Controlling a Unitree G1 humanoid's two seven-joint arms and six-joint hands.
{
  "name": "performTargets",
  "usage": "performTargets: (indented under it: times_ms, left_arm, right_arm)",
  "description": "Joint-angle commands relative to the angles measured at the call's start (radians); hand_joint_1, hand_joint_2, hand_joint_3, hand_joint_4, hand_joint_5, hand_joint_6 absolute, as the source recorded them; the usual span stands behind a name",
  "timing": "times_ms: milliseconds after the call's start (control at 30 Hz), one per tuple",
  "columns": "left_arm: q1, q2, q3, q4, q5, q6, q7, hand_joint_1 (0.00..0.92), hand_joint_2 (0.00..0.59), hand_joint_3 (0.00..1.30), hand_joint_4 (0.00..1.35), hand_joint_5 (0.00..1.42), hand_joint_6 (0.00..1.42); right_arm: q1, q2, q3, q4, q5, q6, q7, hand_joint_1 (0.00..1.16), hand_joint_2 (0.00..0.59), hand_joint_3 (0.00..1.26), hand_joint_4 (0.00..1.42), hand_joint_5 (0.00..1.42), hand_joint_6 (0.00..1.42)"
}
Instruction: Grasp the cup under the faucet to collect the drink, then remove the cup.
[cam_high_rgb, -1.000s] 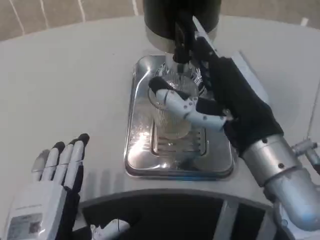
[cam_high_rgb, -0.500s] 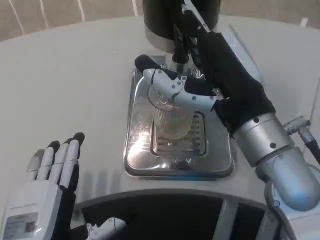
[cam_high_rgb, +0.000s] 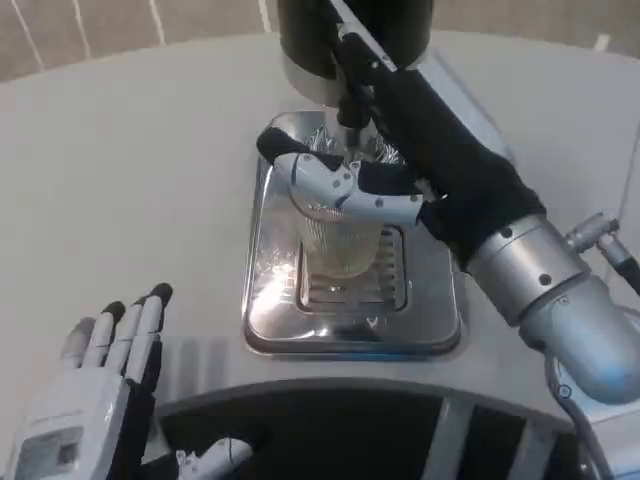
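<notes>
Now right hand (cam_high_rgb: 400, 165) fingers (cam_high_rgb: 330, 185) are open above the cup (cam_high_rgb: 335, 235).

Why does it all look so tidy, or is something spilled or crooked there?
Nothing stands out. The ribbed clear cup stands upright on the shiny drip tray below the black faucet, not held by the right robot hand. No puddle shows on the white table. The left robot hand hovers open nearby.

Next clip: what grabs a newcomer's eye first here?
The right hand open above the clear ribbed cup at centre, standing on the shiny metal drip tray beneath the dark dispenser's faucet. At lower left, the left hand hovers above the white table, fingers extended, holding nothing.
</notes>
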Motion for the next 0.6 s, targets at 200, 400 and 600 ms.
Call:
performTargets:
  times_ms: [200, 400, 600]
  left_arm:
    - [-0.027, -0.016, 0.002, 0.035, -0.010, 0.022, 0.011, 0.000, 0.061, 0.00, 0.00, 0.00, 0.00]
    - [-0.093, -0.025, 0.011, 0.085, -0.021, 0.035, 0.029, 0.000, 0.065, 0.00, 0.00, 0.00, 0.00]
    - [-0.177, -0.029, 0.011, 0.152, -0.021, 0.060, 0.051, 0.000, 0.068, 0.00, 0.00, 0.00, 0.00]
  right_arm:
    - [-0.075, -0.118, 0.126, -0.058, -0.146, 0.016, 0.119, 0.75, 0.378, 0.00, 0.00, 0.00, 0.00]
    - [-0.148, -0.175, 0.206, -0.049, -0.345, -0.007, 0.165, 0.70, 0.374, 0.00, 0.00, 0.00, 0.00]
    - [-0.207, -0.196, 0.264, -0.021, -0.560, -0.028, 0.221, 0.67, 0.381, 0.00, 0.00, 0.00, 0.00]
